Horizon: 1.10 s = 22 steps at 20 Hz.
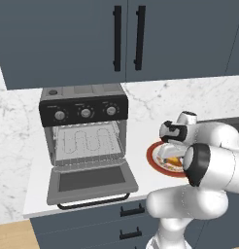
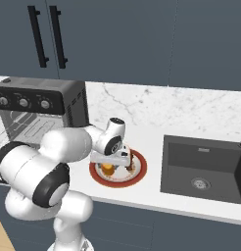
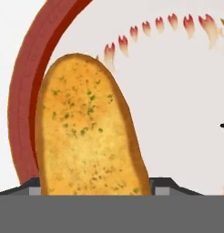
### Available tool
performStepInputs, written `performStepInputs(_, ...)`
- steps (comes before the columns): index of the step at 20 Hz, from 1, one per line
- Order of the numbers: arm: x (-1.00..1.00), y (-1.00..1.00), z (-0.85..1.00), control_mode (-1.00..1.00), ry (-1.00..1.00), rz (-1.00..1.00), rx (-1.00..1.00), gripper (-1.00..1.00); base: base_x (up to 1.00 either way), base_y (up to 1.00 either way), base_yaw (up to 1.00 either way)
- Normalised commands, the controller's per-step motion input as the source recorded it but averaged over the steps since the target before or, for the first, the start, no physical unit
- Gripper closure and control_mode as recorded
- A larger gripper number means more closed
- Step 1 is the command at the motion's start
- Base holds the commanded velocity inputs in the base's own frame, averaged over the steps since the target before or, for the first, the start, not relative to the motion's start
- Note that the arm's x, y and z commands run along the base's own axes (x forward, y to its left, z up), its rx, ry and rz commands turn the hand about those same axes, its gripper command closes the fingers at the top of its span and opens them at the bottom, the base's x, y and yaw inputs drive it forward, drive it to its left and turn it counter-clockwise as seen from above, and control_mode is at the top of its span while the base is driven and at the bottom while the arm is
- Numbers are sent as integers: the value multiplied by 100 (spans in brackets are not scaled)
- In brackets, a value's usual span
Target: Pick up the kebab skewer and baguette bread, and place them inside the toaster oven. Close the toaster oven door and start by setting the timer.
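Note:
The baguette bread, golden with green flecks, lies on a white plate with a red rim. My gripper reaches down onto it, and each fingertip presses against one side of the loaf. From the base the gripper sits low over the plate with the orange bread under it. The kebab skewer is a small dark shape beside it on the plate. To the left, the toaster oven stands with its door dropped open and the wire rack showing.
A dark sink is set into the counter to the right of the plate. Dark wall cabinets with black bar handles hang above. My own arm covers much of the plate in the left base view.

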Motion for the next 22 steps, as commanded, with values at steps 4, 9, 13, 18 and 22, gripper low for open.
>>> performStepInputs(4,-78,49,97,-100,-9,0,2,100,0,0,0)
performStepInputs(9,-60,98,61,-100,-7,-8,0,100,0,0,0)
performStepInputs(13,-18,100,44,-100,0,-16,2,100,0,0,0)
performStepInputs(18,0,100,34,-100,0,-23,3,100,0,0,0)
performStepInputs(22,3,100,13,-100,0,-22,6,100,0,0,0)
